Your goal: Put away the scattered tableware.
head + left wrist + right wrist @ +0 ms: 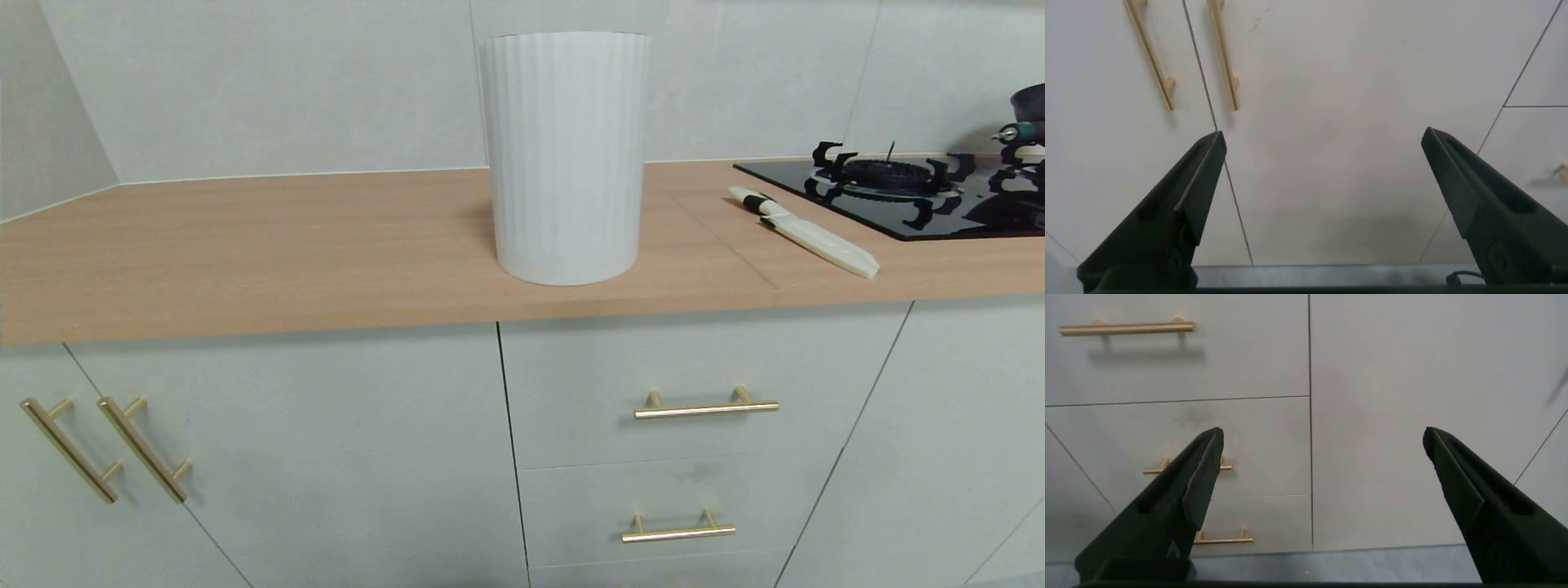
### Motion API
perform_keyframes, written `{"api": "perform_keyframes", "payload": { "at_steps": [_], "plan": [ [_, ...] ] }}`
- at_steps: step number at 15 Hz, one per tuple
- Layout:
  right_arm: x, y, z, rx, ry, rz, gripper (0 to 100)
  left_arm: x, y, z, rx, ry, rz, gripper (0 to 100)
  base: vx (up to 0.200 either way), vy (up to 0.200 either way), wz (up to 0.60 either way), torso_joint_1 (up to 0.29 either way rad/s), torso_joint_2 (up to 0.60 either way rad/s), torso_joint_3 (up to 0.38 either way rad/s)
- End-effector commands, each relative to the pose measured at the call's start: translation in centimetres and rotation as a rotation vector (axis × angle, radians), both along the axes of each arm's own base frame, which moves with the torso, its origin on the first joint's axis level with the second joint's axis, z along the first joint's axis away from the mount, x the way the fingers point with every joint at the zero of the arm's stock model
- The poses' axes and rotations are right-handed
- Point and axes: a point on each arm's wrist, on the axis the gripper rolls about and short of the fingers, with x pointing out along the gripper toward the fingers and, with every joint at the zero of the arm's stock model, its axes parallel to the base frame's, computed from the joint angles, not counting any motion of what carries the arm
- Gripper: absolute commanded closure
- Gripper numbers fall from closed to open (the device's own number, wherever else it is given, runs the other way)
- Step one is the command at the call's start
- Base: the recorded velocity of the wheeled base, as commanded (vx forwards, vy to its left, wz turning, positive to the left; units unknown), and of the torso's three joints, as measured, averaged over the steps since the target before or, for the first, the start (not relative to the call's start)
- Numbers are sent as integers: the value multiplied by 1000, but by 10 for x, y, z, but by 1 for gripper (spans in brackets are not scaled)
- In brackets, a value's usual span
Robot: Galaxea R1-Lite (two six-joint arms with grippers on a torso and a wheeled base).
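While left pincer (1323, 135) and right pincer (1323, 433) gape empty at cabinet doors (1331, 98), ribbed bin (565, 155) near counter (245, 245) front edge, knife (804, 231) beside hob (898, 192)

the left gripper (1323, 135) has two matte black fingers (1180, 200), each a long wedge narrowing to a blunt tip, with a flat inner face and a shallow step along its outer edge. the right gripper (1323, 433) has the same dark, tapering, plain-surfaced build.
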Motion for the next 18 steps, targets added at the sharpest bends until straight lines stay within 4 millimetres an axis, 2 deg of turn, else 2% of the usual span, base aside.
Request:
{"api": "perform_keyframes", "payload": {
  "at_steps": [1,4,18],
  "plan": [
    [0,0,0,-1,2,1,0,0,0,0,-1,1,0,0,0,0,0,0,0,0],
    [0,0,0,-1,2,1,0,0,0,0,-1,1,0,0,200,0,0,1,-4,5],
    [0,0,0,-2,1,1,0,0,0,0,0,1,0,0,0,0,0,0,0,0]
  ]
}}
